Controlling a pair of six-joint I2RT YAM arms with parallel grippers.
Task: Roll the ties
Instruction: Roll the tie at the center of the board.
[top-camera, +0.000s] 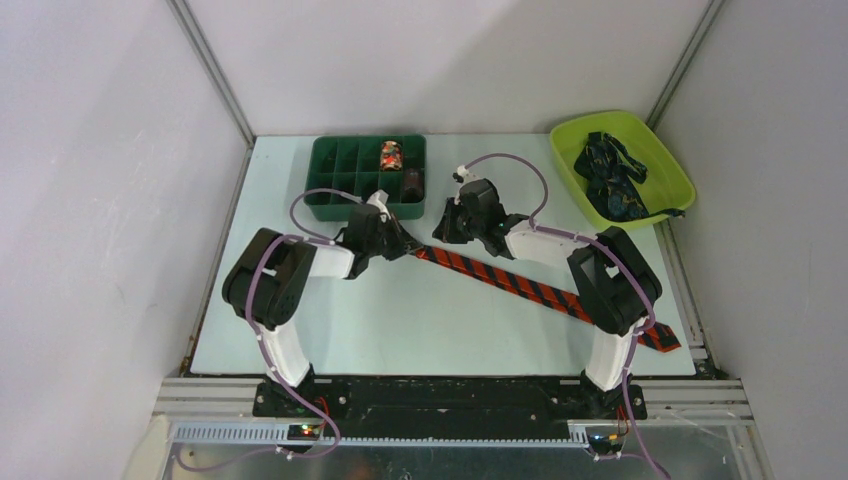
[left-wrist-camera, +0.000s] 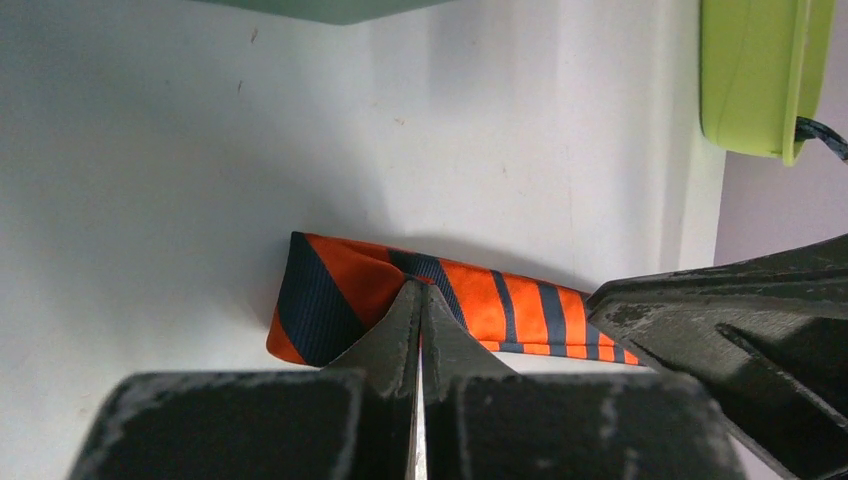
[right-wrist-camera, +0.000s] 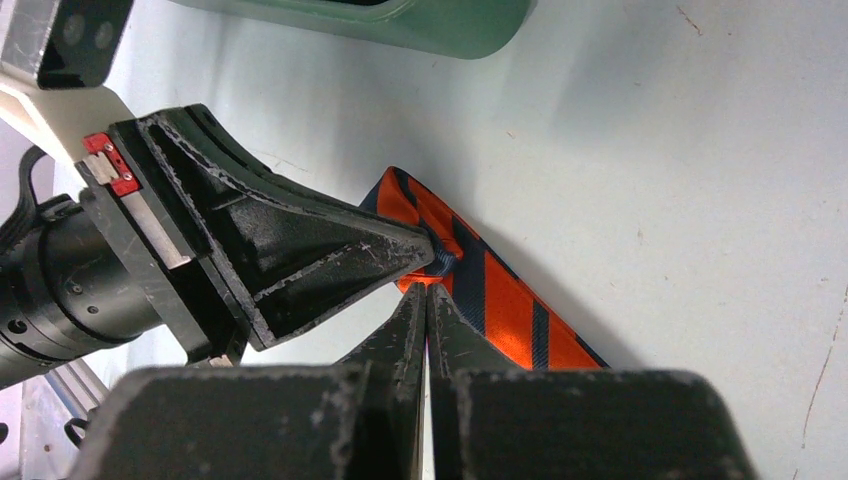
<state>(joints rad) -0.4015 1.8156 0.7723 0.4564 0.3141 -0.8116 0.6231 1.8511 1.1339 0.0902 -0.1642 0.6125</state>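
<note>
Necktie (top-camera: 520, 283) of red-orange fabric with dark stripes is stretching diagonally rightward from green compartment tray (top-camera: 318, 150); left gripper (top-camera: 410, 250) is clamping its folded tray-side end, closed right gripper (top-camera: 438, 237) hovering just beside.

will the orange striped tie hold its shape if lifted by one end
Probably not: the orange striped tie lies flat and thin, so it would likely droop. It puckers where the left gripper pinches it, suggesting soft, light fabric.
</note>
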